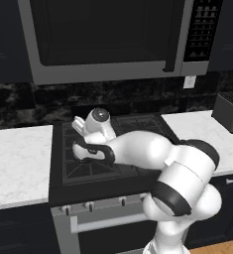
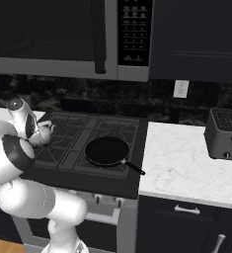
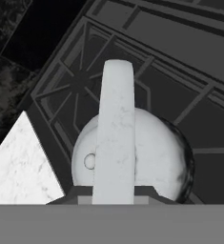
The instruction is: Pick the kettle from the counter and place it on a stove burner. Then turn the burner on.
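The kettle [image 3: 147,157], round and silvery-grey, fills the middle of the hand view, its pale handle [image 3: 114,133] running up from the bottom. My gripper [image 3: 113,196] is shut on that handle, a dark fingertip showing at each side of it. Below the kettle lies the cooktop's left side, with a star-pronged stove burner [image 3: 77,81] just beyond it and a corner of the white marble counter [image 3: 18,162] at the lower left. In the left base view my hand [image 1: 98,121] hovers over the left burners [image 1: 83,166], a pale part of the kettle [image 1: 79,125] sticking out beside it.
A black frying pan [image 2: 106,150] sits on the front right burner, handle pointing right. A toaster [image 2: 225,133] stands on the right counter [image 2: 181,168]. The microwave [image 1: 108,39] hangs above the stove. Knobs [image 1: 90,204] line the stove front.
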You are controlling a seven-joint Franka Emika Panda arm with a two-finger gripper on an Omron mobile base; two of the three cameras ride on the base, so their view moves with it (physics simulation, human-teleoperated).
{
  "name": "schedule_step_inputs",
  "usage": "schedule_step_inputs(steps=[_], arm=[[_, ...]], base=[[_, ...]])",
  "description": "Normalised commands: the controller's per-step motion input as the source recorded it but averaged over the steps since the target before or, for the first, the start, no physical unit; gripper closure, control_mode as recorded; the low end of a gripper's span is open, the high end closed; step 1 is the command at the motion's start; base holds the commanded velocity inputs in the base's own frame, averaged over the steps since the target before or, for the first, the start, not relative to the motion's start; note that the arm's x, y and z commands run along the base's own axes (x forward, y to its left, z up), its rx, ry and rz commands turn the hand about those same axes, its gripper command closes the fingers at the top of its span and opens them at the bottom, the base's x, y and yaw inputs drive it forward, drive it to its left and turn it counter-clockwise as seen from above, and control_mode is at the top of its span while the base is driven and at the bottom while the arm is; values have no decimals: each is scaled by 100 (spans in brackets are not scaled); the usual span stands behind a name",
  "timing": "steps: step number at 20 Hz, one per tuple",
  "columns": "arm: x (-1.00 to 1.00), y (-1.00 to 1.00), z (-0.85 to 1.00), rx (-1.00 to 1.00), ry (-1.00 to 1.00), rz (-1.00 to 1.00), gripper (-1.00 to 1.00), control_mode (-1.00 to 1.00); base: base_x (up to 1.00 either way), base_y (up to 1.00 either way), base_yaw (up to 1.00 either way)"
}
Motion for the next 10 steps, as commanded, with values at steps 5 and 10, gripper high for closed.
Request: schedule_step_inputs(steps=[5,10], arm=[[32,10,-21,0,1,-3,100,-100],[22,0,-25,0,0,-2,100,-100]], base=[[0,0,0],[0,0,0]])
